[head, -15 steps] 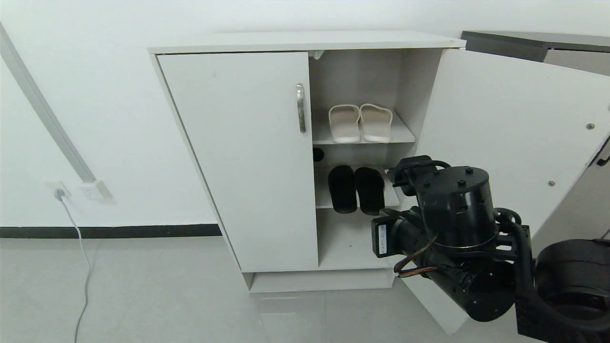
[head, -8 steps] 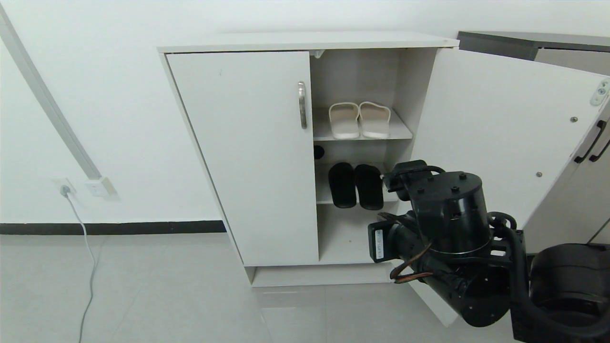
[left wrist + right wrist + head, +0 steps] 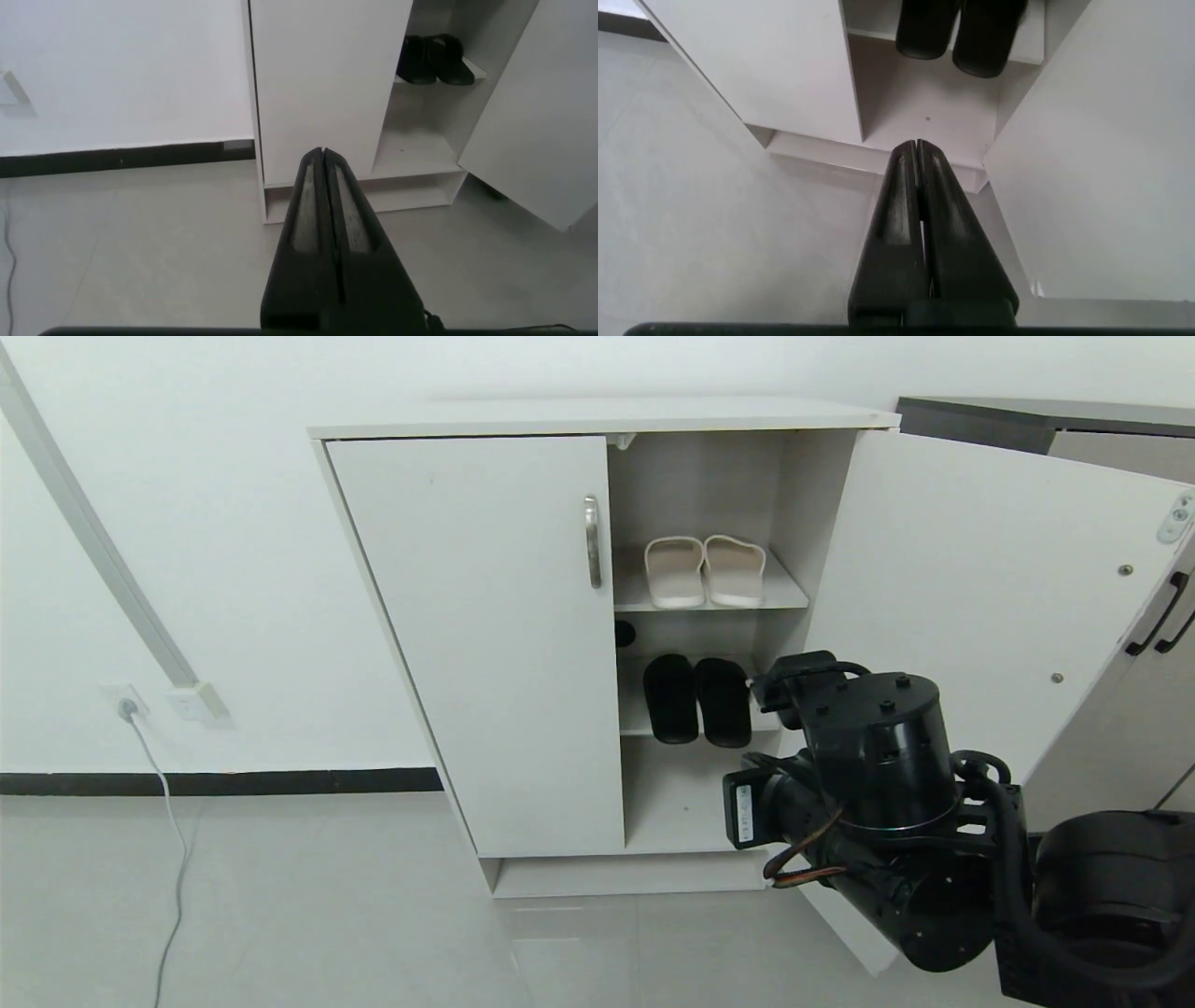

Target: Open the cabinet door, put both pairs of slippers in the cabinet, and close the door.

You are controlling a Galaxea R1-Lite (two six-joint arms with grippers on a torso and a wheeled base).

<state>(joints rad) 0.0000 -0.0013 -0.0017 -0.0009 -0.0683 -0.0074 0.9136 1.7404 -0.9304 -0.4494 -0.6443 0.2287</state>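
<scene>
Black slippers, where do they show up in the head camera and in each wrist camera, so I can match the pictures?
Head view: black slippers on the middle shelf, under the white pair.
Left wrist view: the pair lies between the closed door and the open door.
Right wrist view: their near ends, cut by the picture's edge, over the bottom compartment.
Shared landmark: the closed door.

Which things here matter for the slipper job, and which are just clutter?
Job: cabinet; its open right door; white slippers on the upper shelf; black slippers on the shelf below.
Lying about: wall socket; its cable; grey cabinet to the right.
</scene>
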